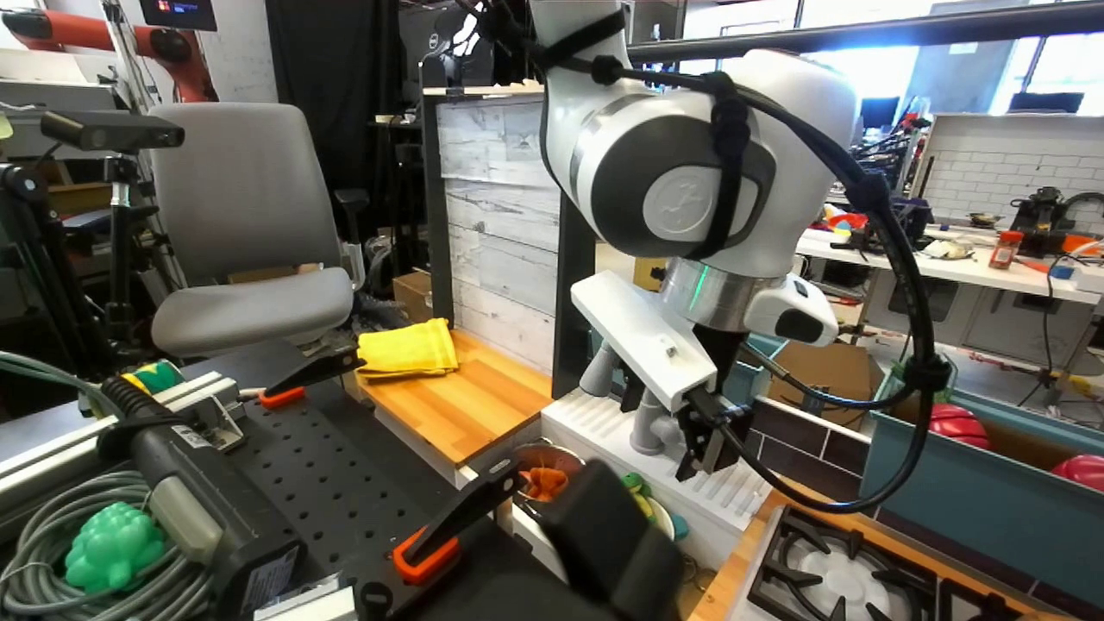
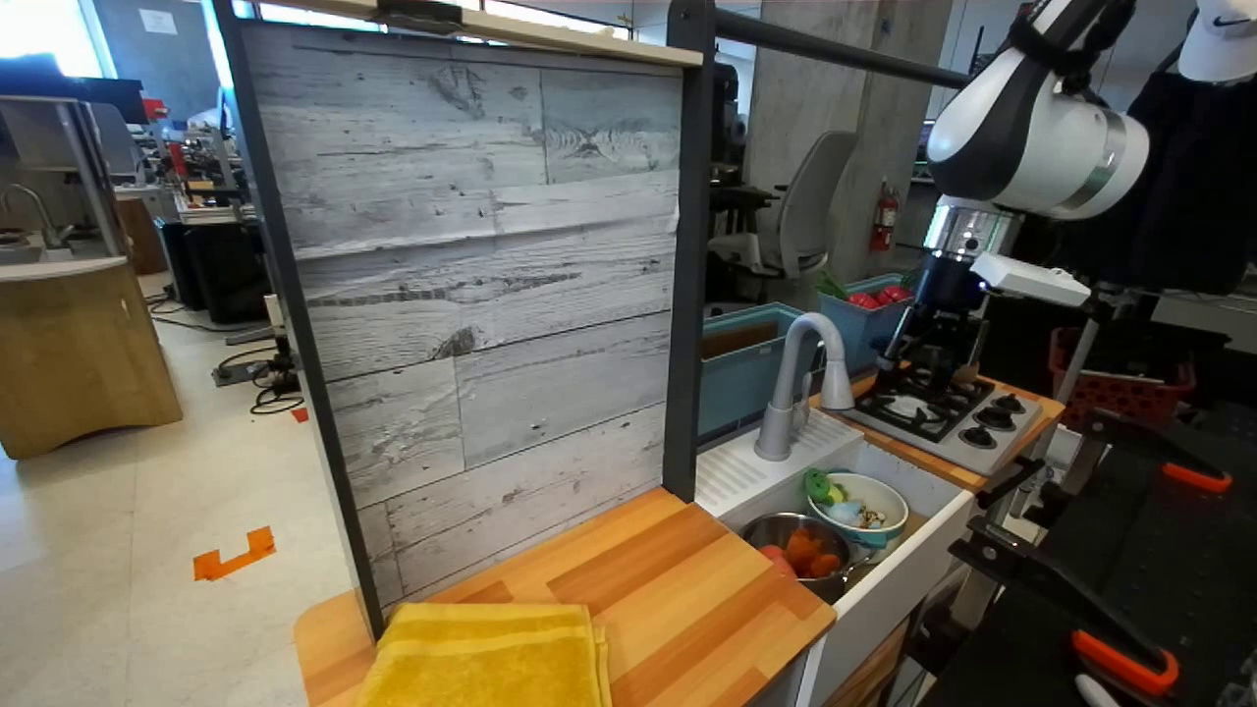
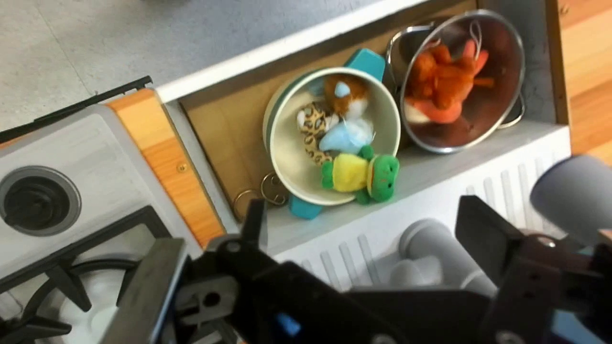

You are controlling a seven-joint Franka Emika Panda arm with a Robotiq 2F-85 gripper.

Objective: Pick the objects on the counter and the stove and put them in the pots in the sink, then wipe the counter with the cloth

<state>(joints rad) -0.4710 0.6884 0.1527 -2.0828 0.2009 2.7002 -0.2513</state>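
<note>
We see the gripper released, its fingers parted wide over the ribbed ledge at the back of the white sink, near the arched grey faucet. In the sink, two pots stand just beside each other. The cream pot with teal handles holds a leopard-print plush, a brown-and-white plush, a light-blue plush and a frog plush, which lies across the rim with its green head past it. The steel pot holds an orange plush and a coral plush partly beneath it. In both exterior views we find the yellow cloth folded on the wooden counter, across the sink from the stove. By the stove we make out a brown thing, too small for us to name.
</note>
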